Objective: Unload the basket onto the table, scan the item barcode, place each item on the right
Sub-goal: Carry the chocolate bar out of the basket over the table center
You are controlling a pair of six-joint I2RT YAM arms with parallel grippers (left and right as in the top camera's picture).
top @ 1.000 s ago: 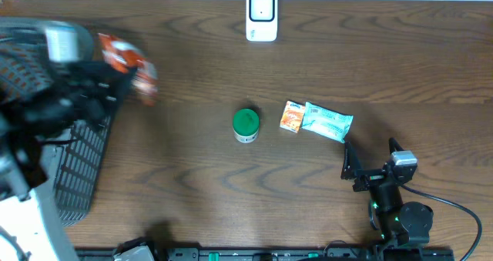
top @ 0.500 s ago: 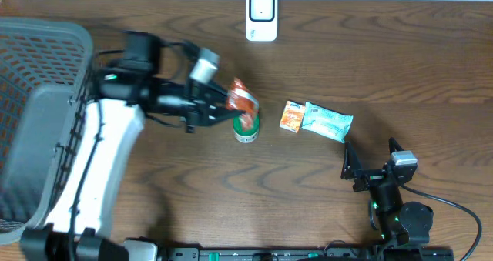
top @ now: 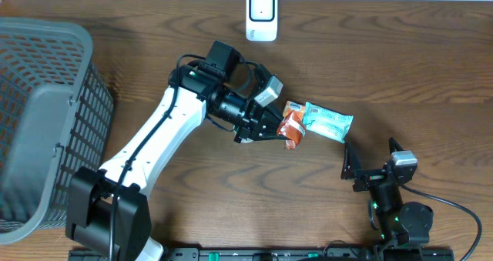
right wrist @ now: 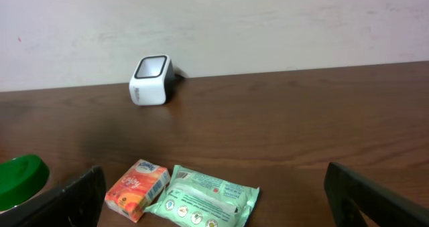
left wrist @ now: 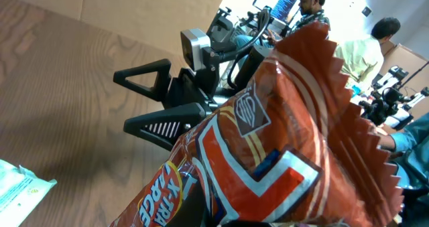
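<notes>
My left gripper (top: 277, 125) is shut on an orange-red snack bag (top: 293, 128) and holds it above the table's middle, right beside the small orange tissue pack (top: 292, 109). In the left wrist view the bag (left wrist: 281, 140) fills the lower middle and right of the frame and hides the fingers; no barcode shows on it. The white scanner (top: 262, 15) stands at the far edge, well apart from the bag, and appears again in the right wrist view (right wrist: 151, 80). Near the front right, my right gripper (top: 373, 162) rests open, holding nothing.
A mint-green wipes pack (top: 328, 122) lies right of the tissue pack. A green-lidded can (right wrist: 20, 180) sits left of them, covered by my left arm in the overhead view. A grey basket (top: 85, 41) takes up the far left.
My left arm has swung right from the basket with the snack bag, past the green can, and now holds it by the tissue pack. The right arm has not moved.
</notes>
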